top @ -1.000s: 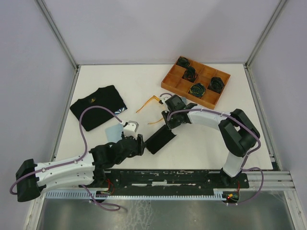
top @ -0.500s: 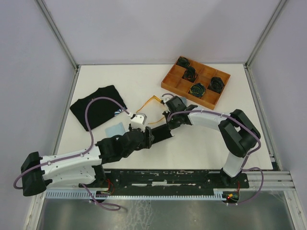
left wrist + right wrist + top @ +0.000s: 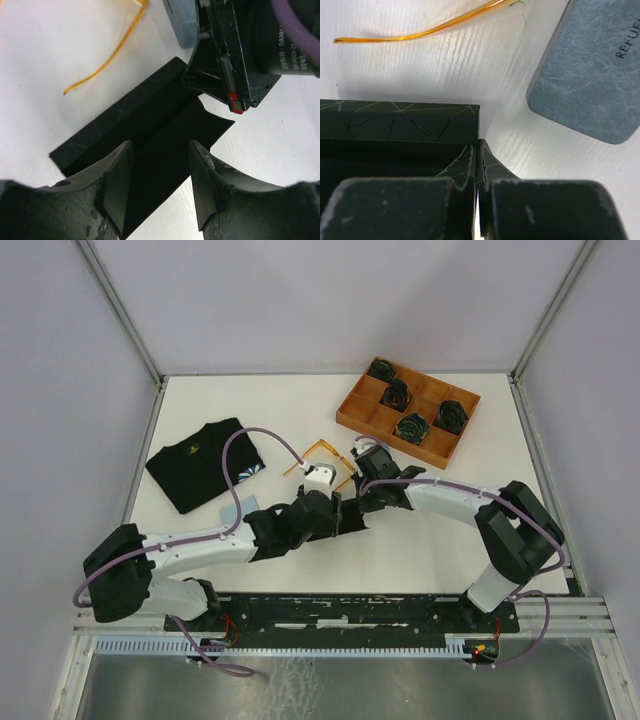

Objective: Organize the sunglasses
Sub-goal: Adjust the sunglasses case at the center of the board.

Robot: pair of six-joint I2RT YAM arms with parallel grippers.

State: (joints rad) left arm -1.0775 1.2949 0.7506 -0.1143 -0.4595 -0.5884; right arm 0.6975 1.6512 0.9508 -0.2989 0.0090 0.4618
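Swung across, the left arm (image 3: 200, 545) stretches low over the desk (image 3: 280, 410), left fingers (image 3: 125, 160) spread wide above the black case (image 3: 150, 120); right fingers (image 3: 465, 197) clamp its edge. Thin translucent orange sunglasses (image 3: 97, 75) lie just beyond both, untouched.

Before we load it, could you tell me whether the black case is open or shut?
Open: the black case lies unfolded, flap spread out; the jaws of the right gripper pinch one edge.
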